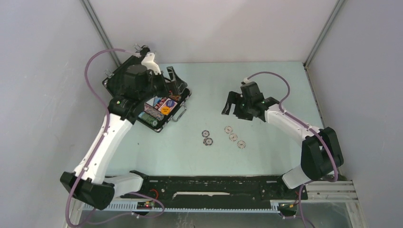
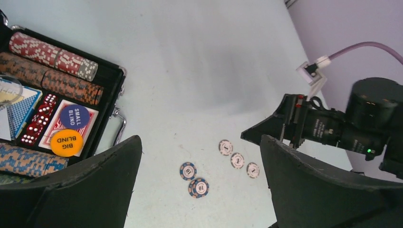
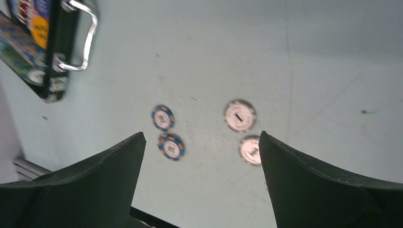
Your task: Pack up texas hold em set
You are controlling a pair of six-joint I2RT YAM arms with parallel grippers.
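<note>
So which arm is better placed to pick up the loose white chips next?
Right, probably. The open right gripper hangs close beside the white chips; the left gripper, also open, sits over the case, farther from them.

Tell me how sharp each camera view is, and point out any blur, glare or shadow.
Top external: sharp and evenly lit, only soft shadows on the table, loose chips small but distinct. Left wrist: crisp, with readable lettering on the blind buttons and a faint shadow band across the tabletop. Right wrist: blurred, the chips' markings smeared, and bright glare on the case handle.
</note>
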